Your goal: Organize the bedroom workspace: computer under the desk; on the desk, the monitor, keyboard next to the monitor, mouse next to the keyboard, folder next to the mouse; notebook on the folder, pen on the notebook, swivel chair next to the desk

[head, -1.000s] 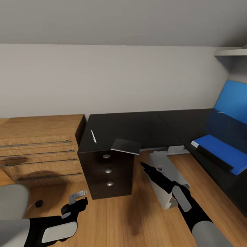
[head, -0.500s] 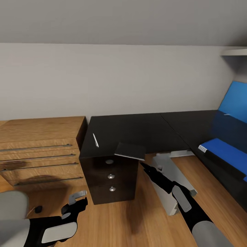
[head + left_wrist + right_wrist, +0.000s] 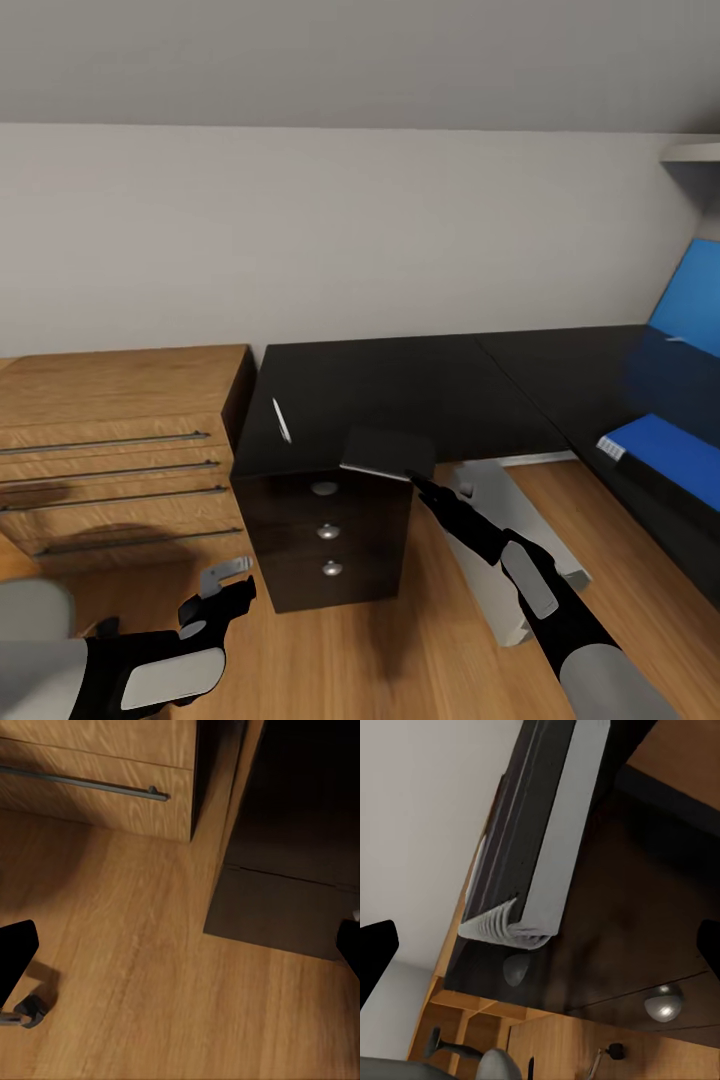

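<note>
Camera motion is seen since the earlier head views: the whole picture has slid, so the desk (image 3: 420, 385) now sits more to the centre and less of the blue folder (image 3: 665, 440) at the right edge is shown. Relative to the desk, the objects appear unmoved. The right gripper (image 3: 418, 484) has been brought closer to the notebook (image 3: 388, 453), its tip now just beside the overhanging near corner; whether contact is made cannot be told.

The notebook lies on the desk's front edge above the dark drawers (image 3: 326, 530), partly hanging over them. The pen (image 3: 282, 420) lies on the black top to its left, apart from it. The computer (image 3: 510, 535) is seen lying on the floor by the desk's inner corner.

The right arm is stretched forward and upward, its fingers (image 3: 376, 952) seen spread wide in the right wrist view, with the notebook (image 3: 544, 832) between and beyond them. The left gripper (image 3: 222, 588) is held low near the floor, in front of the dresser (image 3: 110, 440), its fingers (image 3: 15, 956) likewise parted and holding nothing.
</note>
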